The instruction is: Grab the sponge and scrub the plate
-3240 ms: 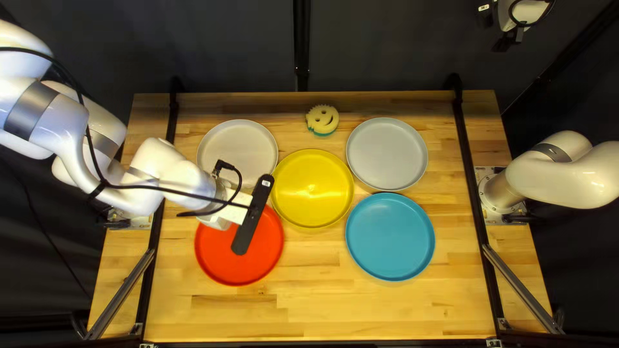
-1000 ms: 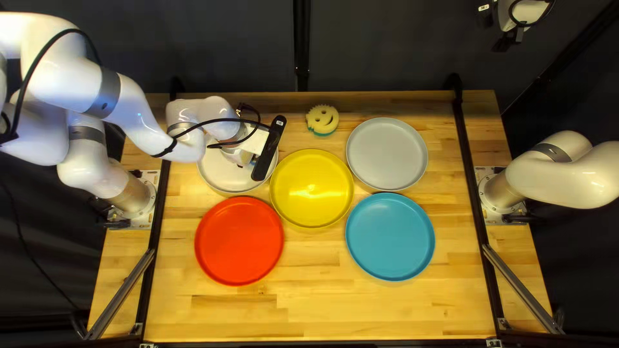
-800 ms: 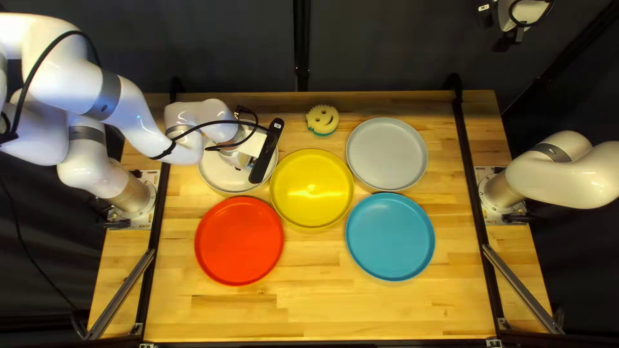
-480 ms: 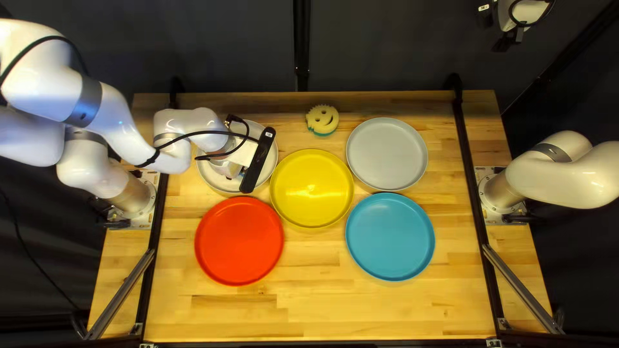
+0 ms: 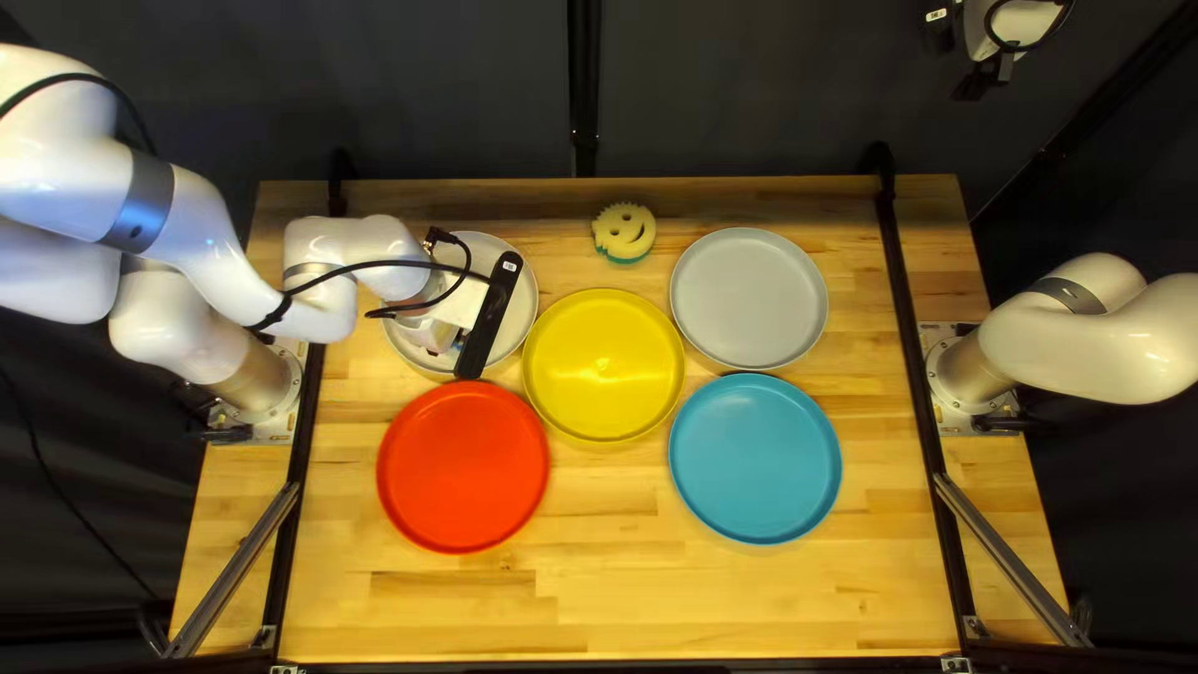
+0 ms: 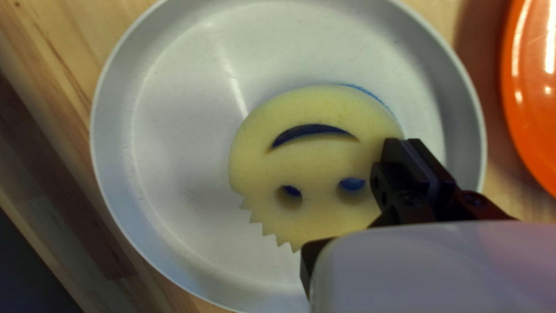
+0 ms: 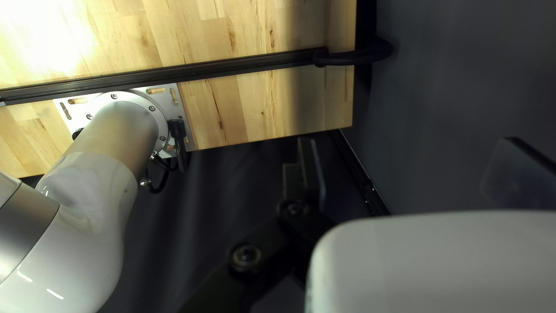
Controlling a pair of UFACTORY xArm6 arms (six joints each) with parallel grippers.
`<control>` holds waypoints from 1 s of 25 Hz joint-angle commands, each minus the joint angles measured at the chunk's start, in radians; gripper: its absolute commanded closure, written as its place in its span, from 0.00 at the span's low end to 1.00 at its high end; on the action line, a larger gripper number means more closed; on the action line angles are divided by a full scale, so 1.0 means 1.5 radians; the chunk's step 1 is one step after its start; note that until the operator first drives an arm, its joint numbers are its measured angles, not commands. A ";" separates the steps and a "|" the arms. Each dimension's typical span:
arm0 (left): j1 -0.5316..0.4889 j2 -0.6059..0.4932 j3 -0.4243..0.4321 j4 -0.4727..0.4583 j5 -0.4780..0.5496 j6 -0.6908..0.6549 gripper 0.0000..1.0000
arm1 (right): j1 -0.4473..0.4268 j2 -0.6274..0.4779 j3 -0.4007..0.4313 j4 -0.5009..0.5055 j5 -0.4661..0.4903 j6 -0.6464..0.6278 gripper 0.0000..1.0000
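Toward eight o'clock from where it sat half a second ago, my left arm (image 5: 75,187) has drawn its left gripper (image 5: 431,331), sliding over the off-white plate (image 5: 512,281); about three seconds ago it was over the red plate (image 5: 463,468). My right arm (image 5: 1098,337) matches the earlier frames.

On the left arm, the black bar (image 5: 488,315) bears a small white label (image 5: 509,265) at its one o'clock end; another white label (image 5: 936,15) shows beside the right gripper (image 5: 977,85), up at one o'clock in the top left view.

In the left wrist view, the yellow smiley-face sponge (image 6: 301,156) is over the off-white plate, within its rim, a blue layer showing along its edge. The left gripper (image 6: 407,142) is narrow, its two fingers close together and clamped on the sponge's rim. How hard the sponge presses on the plate, I cannot tell.

Around the yellow plate (image 5: 603,365), the off-white plate lies at ten o'clock, the light grey plate (image 5: 749,297) at two, the blue plate (image 5: 755,457) at four and the red one at eight. A second smiley-face sponge (image 5: 623,232), yellow over teal, rests on the wooden table (image 5: 599,599) at twelve o'clock from the yellow plate. The right gripper (image 7: 408,140) is spread wide, its fingers well apart.
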 commanded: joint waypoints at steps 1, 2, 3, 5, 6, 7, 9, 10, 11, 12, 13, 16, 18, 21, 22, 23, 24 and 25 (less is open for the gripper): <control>0.054 0.041 -0.031 -0.028 -0.012 0.072 1.00 | 0.000 0.000 0.000 0.000 0.000 0.000 0.00; 0.059 0.047 -0.037 -0.032 -0.012 0.079 1.00 | 0.000 0.000 0.000 0.000 0.000 0.000 0.00; 0.061 0.051 -0.041 -0.034 -0.011 0.084 1.00 | 0.000 0.000 0.000 0.000 0.000 0.000 0.00; 0.062 0.053 -0.044 -0.035 -0.010 0.086 1.00 | 0.000 0.000 0.000 0.000 0.000 0.000 0.00; 0.061 0.049 -0.040 -0.036 -0.009 0.086 1.00 | 0.000 0.000 0.000 0.000 0.000 0.000 0.00; 0.058 0.044 -0.034 -0.036 -0.010 0.084 1.00 | 0.000 0.000 0.000 0.000 0.000 0.000 0.00; 0.046 0.028 -0.018 -0.037 -0.008 0.071 1.00 | 0.000 0.000 0.000 0.000 0.000 0.000 0.00; 0.040 0.021 -0.013 -0.035 -0.006 0.064 1.00 | 0.000 0.000 0.000 0.000 0.000 0.000 0.00; 0.025 0.005 0.000 -0.029 -0.001 0.045 1.00 | 0.000 0.000 0.000 0.000 0.000 0.000 0.00; 0.013 -0.009 0.011 -0.026 0.002 0.030 1.00 | 0.000 0.000 0.000 0.000 0.000 0.000 0.00; 0.001 -0.021 0.022 -0.024 0.003 0.016 1.00 | 0.000 0.000 0.000 0.000 0.000 0.000 0.00; -0.036 -0.059 0.053 -0.019 0.009 -0.029 1.00 | 0.000 0.000 0.000 0.000 0.000 0.000 0.00; -0.057 -0.090 0.069 -0.015 0.025 -0.055 1.00 | 0.000 0.000 0.000 0.000 0.000 0.000 0.00; -0.097 -0.140 0.081 -0.003 0.061 -0.108 1.00 | 0.000 0.000 0.000 0.000 0.000 0.000 0.00; -0.106 -0.149 0.083 0.000 0.068 -0.120 1.00 | 0.000 0.000 0.000 0.000 0.000 0.000 0.00; -0.110 -0.151 0.084 0.002 0.068 -0.126 1.00 | 0.000 0.000 0.000 0.000 0.000 0.000 0.00; -0.105 -0.145 0.086 0.002 0.061 -0.121 1.00 | 0.000 0.000 0.000 0.000 0.000 0.000 0.00; -0.099 -0.140 0.087 0.000 0.054 -0.115 1.00 | 0.000 0.000 0.000 0.000 0.000 0.000 0.00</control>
